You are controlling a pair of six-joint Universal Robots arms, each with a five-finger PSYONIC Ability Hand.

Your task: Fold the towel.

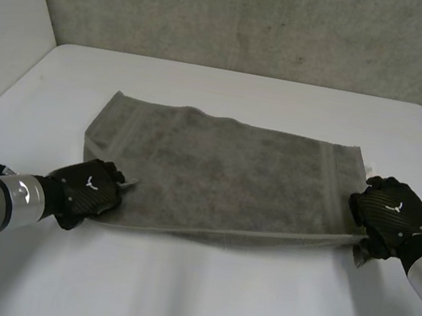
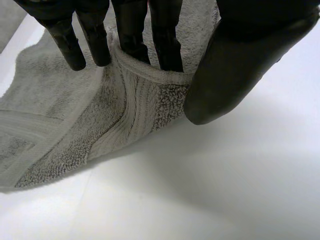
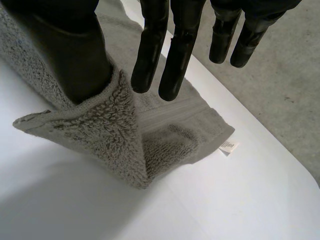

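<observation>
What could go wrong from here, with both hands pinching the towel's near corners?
1. The left hand pinches just the hem of the towel between thumb and fingers; it might slip out on lifting.
2. At the right hand the corner is bunched and doubled over, so a crease may get folded in.
3. The far edge lies slightly uneven, so edges may not line up.

towel [image 1: 225, 169] spread flat; left hand [image 1: 88, 190], right hand [image 1: 391, 214] at near corners
</observation>
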